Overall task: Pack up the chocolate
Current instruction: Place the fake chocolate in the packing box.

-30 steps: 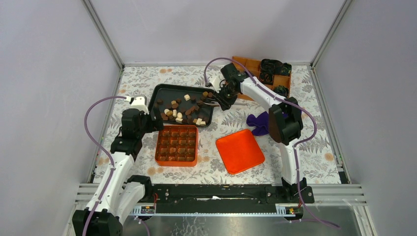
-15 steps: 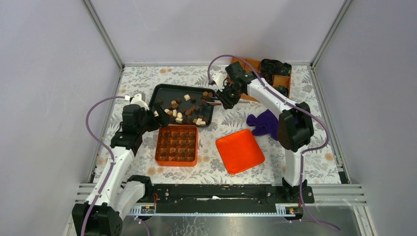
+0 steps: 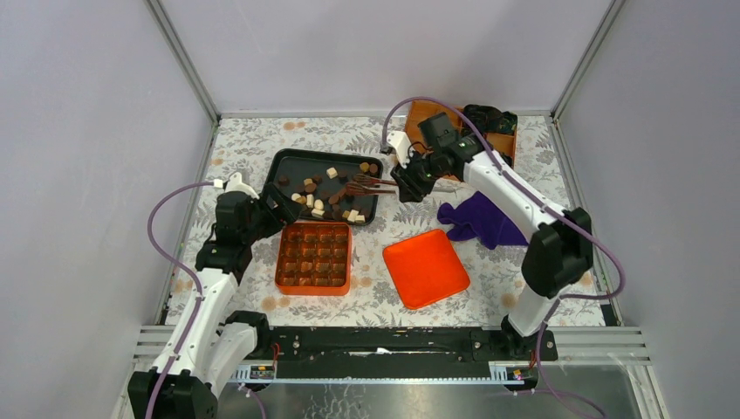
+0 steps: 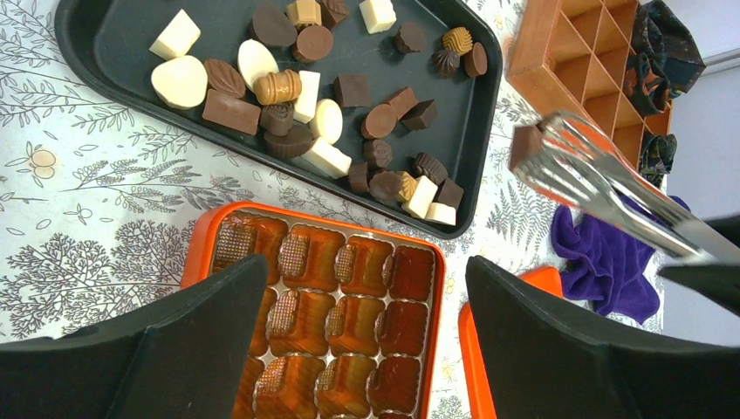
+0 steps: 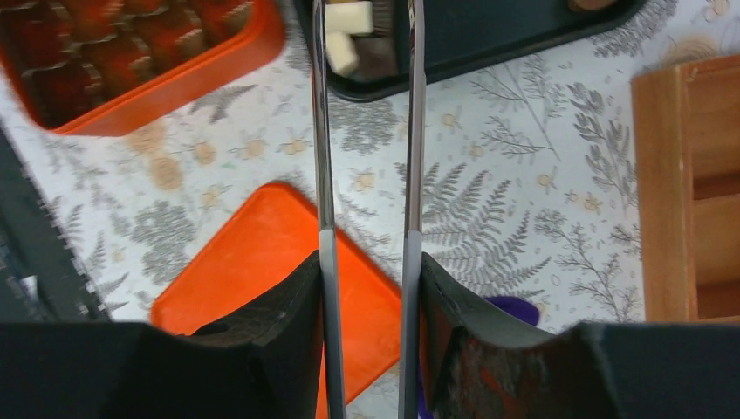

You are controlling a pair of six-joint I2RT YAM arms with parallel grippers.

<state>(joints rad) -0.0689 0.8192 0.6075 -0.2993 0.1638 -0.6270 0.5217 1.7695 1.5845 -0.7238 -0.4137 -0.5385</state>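
Observation:
The chocolate (image 4: 288,87), several dark, light brown and cream pieces, lies in a black tray (image 3: 288,164), also seen as the black tray (image 4: 105,35). My right gripper (image 3: 410,182) is shut on metal tongs (image 3: 371,184). The tongs (image 4: 602,188) pinch one dark brown piece (image 4: 526,144) in the air by the tray's right end. The tong arms (image 5: 325,131) run straight out between my right gripper (image 5: 368,279) fingers. My left gripper (image 4: 366,262) stands open just above the orange box (image 4: 419,340), whose visible glossy cells hold no pieces. In the top view the left gripper (image 3: 275,209) is at that orange box's (image 3: 314,286) far left corner.
An orange lid (image 3: 425,268) lies flat right of the box. A purple cloth (image 3: 476,218) is bunched beyond it, under the right arm. A wooden divided box (image 3: 436,118) with black-and-green bundles (image 3: 489,118) stands at the back right.
The right arm has raised the tongs by the tray's right end. The left gripper has shifted slightly toward the box.

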